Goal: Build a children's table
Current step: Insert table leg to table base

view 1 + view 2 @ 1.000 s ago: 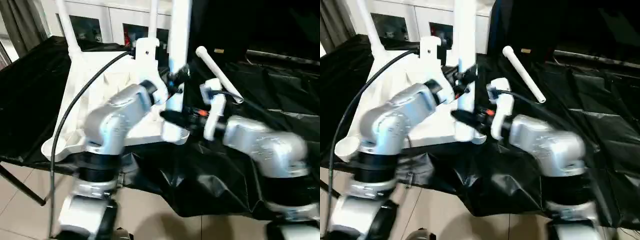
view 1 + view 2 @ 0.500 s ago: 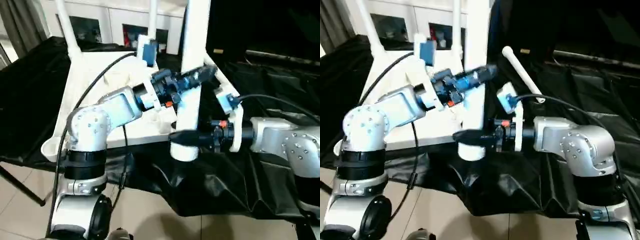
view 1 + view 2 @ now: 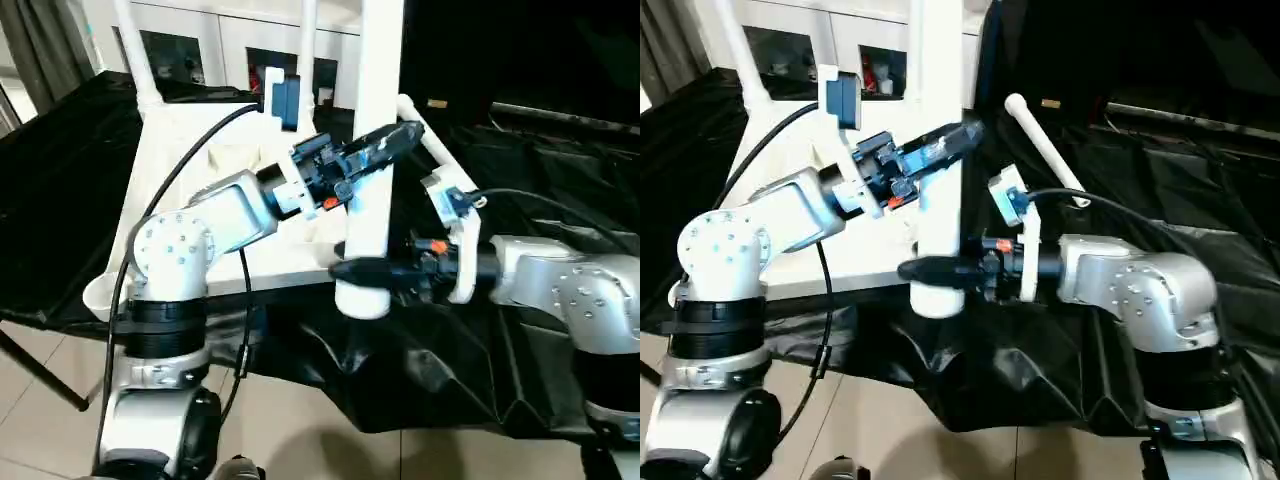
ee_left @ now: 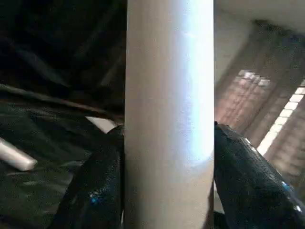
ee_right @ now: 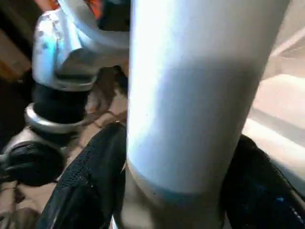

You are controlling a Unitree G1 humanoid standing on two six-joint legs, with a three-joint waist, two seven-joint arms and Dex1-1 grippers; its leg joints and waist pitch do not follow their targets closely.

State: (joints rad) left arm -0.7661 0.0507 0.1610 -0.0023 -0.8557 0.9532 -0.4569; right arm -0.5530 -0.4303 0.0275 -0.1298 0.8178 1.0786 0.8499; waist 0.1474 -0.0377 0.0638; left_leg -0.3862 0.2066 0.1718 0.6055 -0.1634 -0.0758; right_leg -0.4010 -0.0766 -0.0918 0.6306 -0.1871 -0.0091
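A: Where is the long white tubular plastic leg (image 3: 372, 150) right now?

B: It stands upright at the near right corner of the white rectangular plastic tabletop (image 3: 215, 160), which lies with its ribbed underside up on the table draped in crinkled black sheeting (image 3: 560, 190). The leg's lower end hangs at the tabletop's front edge; whether it sits in a corner socket I cannot tell.

A: And the end effectors?

B: Both are at that leg. The left end effector (image 3: 385, 145) is open around it about midway up, its two black fingers (image 4: 97, 191) on either side of the tube, as the left wrist view shows. The right end effector (image 3: 362, 270) grips it lower, near the flared bottom, coming in level from the right, with its fingers (image 5: 90, 176) hugging both sides.

A: Other legs?

B: Two more white legs rise from the far corners, one on the left (image 3: 135, 60) and one further right (image 3: 307, 35). A fourth white tube (image 3: 435, 155) lies loose on the black sheeting, just behind the right arm.

A: Anything behind?

B: A white cabinet with dark glass doors (image 3: 200, 45) stands beyond the table.
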